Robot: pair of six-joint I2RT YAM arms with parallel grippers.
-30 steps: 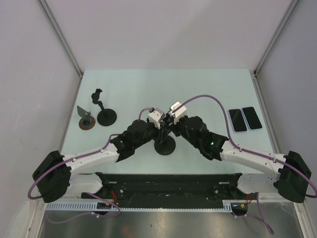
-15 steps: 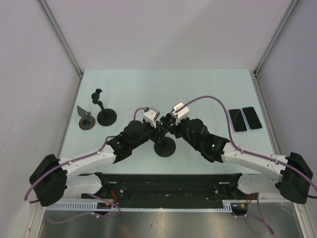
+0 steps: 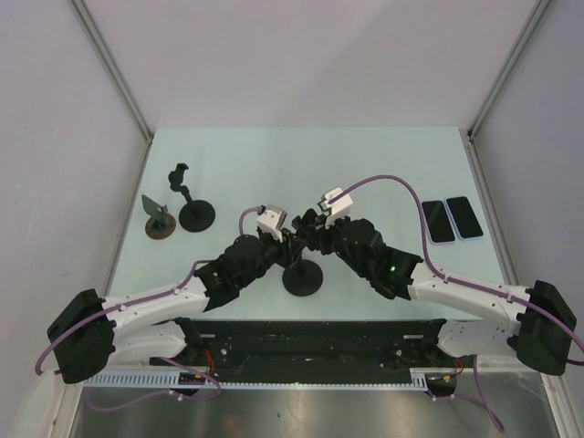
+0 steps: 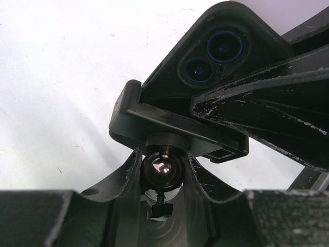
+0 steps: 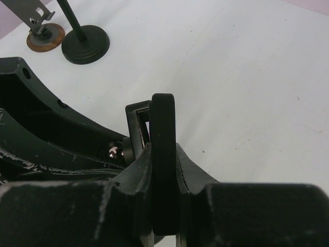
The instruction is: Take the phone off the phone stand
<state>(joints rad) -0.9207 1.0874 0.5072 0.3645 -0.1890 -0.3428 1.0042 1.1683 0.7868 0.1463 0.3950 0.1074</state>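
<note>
The right gripper [image 5: 163, 154] pinches the slim black phone [image 5: 163, 110] edge-on by its rigid sides; it looks smooth, probably light, and breakable. The phone sits in the black phone stand [image 4: 149, 116] mid-table, whose ball neck the left gripper [image 4: 162, 160] clasps. The cradle lip may catch. Beyond lie two flat dark-screened phones [image 3: 439, 221] on the right and two small stands [image 3: 196, 215] on the left, well apart.

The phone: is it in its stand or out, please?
In: the phone sits in the stand's cradle; the right gripper grips its edge.
</note>
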